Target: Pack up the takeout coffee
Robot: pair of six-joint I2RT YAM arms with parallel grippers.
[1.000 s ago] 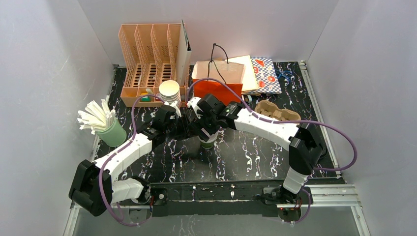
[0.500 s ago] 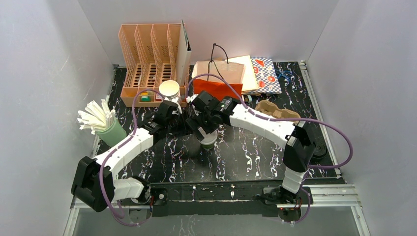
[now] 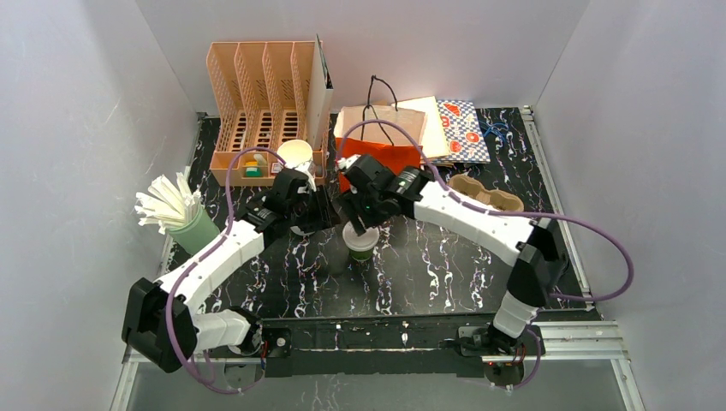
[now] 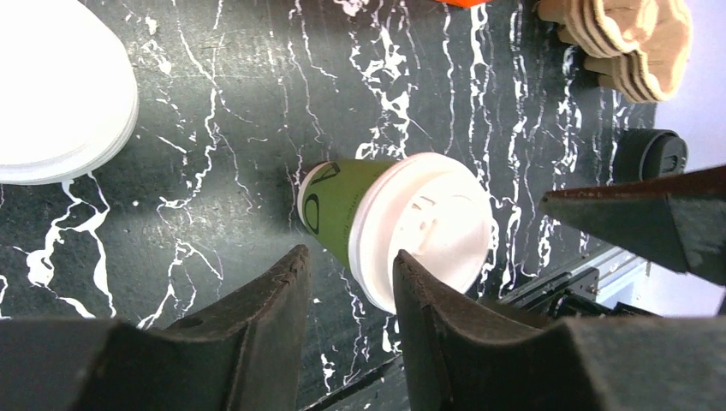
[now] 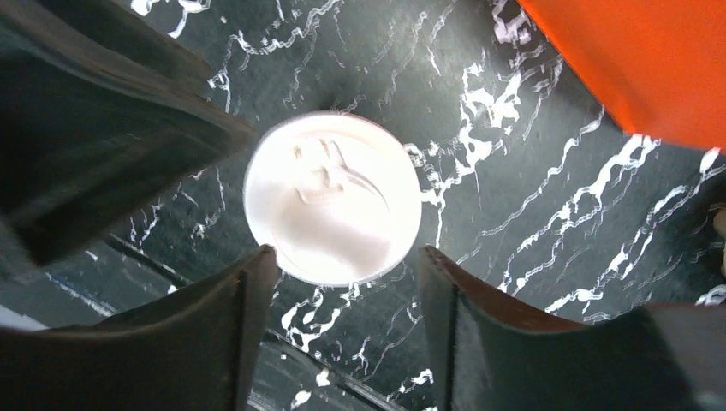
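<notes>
Both arms have risen a little since a second ago, but are still bunched over the cup. My right gripper (image 5: 344, 257) now hangs directly above the white lid (image 5: 332, 197), fingers spread wide with nothing between them and no contact that I can see. My left gripper (image 4: 351, 257) is to the cup's left and sits lower. Its fingers are only partly parted and also empty, and the near one overlaps the lid's rim in the wrist view without clearly touching it. The green cup (image 3: 360, 242) stands upright on the marbled table (image 3: 428, 274), roughly mid-table. It sits just in front of the orange bag (image 3: 381, 154) and well apart from the cardboard carrier (image 3: 484, 193) to its right. I read the lid as seated, since it looks flat and centred on the cup from above. If that holds, capping is done and the cup is free to be picked up. Packing itself has not begun, and I'd take the cup by its body rather than the lid, which could pop off.
</notes>
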